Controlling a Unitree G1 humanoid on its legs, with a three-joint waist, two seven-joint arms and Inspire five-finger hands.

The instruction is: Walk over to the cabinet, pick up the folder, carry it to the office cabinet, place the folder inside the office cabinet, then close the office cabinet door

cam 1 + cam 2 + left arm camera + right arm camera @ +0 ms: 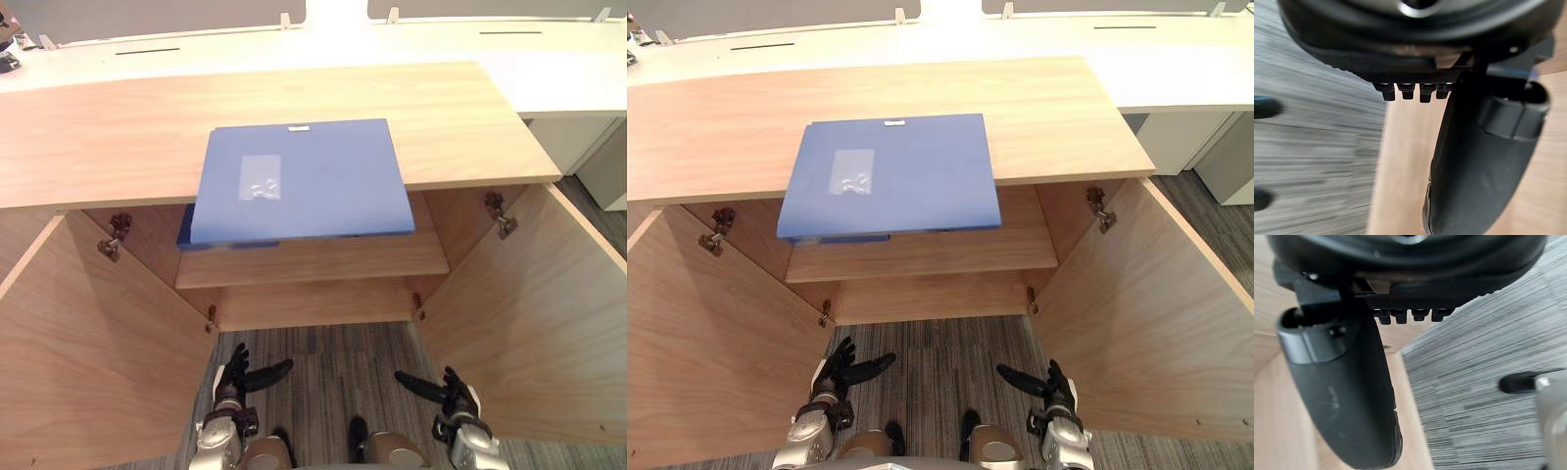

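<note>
A blue folder (304, 178) lies flat on the wooden cabinet top (118, 132), its near edge jutting out over the open cabinet below. Both cabinet doors, the left (88, 343) and the right (544, 313), stand wide open, showing a wooden shelf (313, 259) inside. My left hand (233, 377) hangs low in front of the cabinet, fingers straight and thumb spread, holding nothing. At the lower right my right hand (451, 392) is likewise open and holds nothing. Each wrist view shows its own hand, the left (1479, 161) and the right (1347, 396), with straight fingers beside wood.
Grey striped carpet (323, 362) lies between the open doors. Behind the cabinet runs a white desk surface (549, 69) with a partition. A white unit (612, 166) stands at the far right.
</note>
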